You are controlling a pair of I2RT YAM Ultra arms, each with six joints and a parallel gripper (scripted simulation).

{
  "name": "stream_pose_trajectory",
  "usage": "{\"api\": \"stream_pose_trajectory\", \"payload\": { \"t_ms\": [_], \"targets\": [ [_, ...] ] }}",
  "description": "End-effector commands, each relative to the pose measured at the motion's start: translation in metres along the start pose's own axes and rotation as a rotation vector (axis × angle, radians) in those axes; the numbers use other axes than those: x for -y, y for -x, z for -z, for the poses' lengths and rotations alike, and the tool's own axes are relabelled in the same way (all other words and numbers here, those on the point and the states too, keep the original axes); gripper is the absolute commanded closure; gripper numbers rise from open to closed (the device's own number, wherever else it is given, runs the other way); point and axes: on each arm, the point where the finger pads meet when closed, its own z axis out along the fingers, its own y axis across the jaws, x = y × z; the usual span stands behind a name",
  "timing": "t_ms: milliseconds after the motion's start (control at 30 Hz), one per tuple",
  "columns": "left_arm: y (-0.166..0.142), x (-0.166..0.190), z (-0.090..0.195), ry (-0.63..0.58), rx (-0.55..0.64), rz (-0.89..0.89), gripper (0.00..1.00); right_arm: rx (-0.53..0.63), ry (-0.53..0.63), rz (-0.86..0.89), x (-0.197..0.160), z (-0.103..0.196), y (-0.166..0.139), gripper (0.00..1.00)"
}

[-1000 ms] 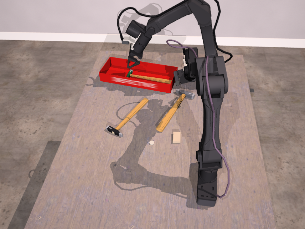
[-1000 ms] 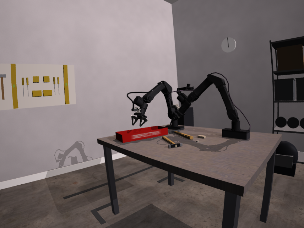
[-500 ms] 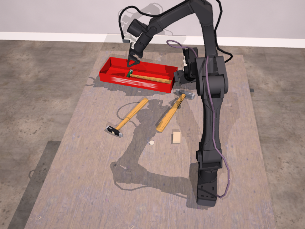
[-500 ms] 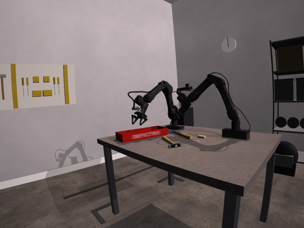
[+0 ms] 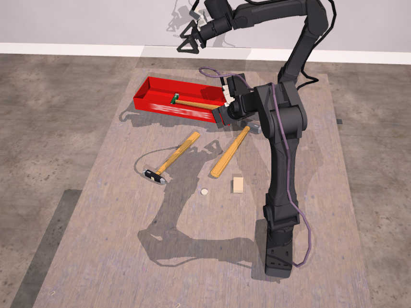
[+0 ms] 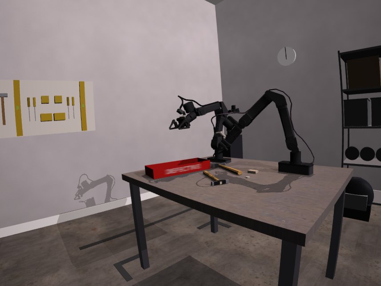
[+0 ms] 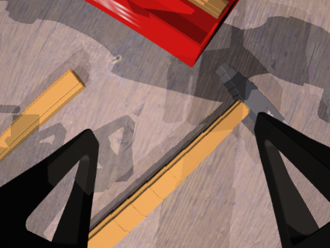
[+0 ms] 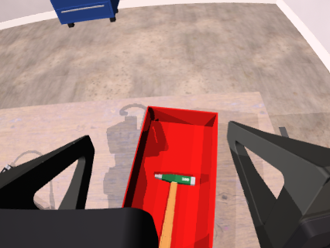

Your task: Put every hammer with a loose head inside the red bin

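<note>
The red bin holds the green-headed hammer, lying along its floor. The grey-headed hammer lies on the table beside the bin's near end. The black-headed hammer lies on the table; only its handle shows in the left wrist view. My left gripper is open and empty above the grey-headed hammer, whose handle passes between the fingers' outlines without being gripped. My right gripper is open and empty, raised high above the bin.
A wooden block and a small white disc lie on the table near the grey-headed hammer's handle end. The left arm reaches across the table beside the bin, with the right arm behind it.
</note>
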Motion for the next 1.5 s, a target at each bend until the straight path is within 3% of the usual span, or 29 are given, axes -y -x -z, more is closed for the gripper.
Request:
{"api": "stream_pose_trajectory", "payload": {
  "t_ms": [0,33,100,200,400,600,1467],
  "targets": [
    [0.007,-0.071,0.026,0.104,0.057,0.095,0.0,0.196,-0.01,-0.02,-0.004,0.031,0.046,0.0],
    [0.003,-0.09,0.03,0.13,0.049,0.125,0.0,0.239,-0.012,-0.022,-0.005,0.041,0.057,0.0],
    [0.003,-0.09,0.03,0.13,0.049,0.125,0.0,0.239,-0.012,-0.022,-0.005,0.041,0.057,0.0],
    [-0.005,-0.145,0.044,0.208,0.055,0.209,0.0,0.356,-0.015,-0.026,-0.006,0.068,0.088,0.0],
    [-0.013,-0.241,0.065,0.352,0.065,0.359,0.0,0.472,-0.013,-0.029,-0.009,0.098,0.117,0.0],
    [-0.019,-0.297,0.08,0.444,0.08,0.453,0.0,0.468,-0.01,-0.027,-0.01,0.101,0.118,0.0],
    [-0.018,-0.312,0.085,0.466,0.093,0.473,0.0,0.448,-0.009,-0.02,-0.009,0.094,0.111,0.0]
  ]
}}
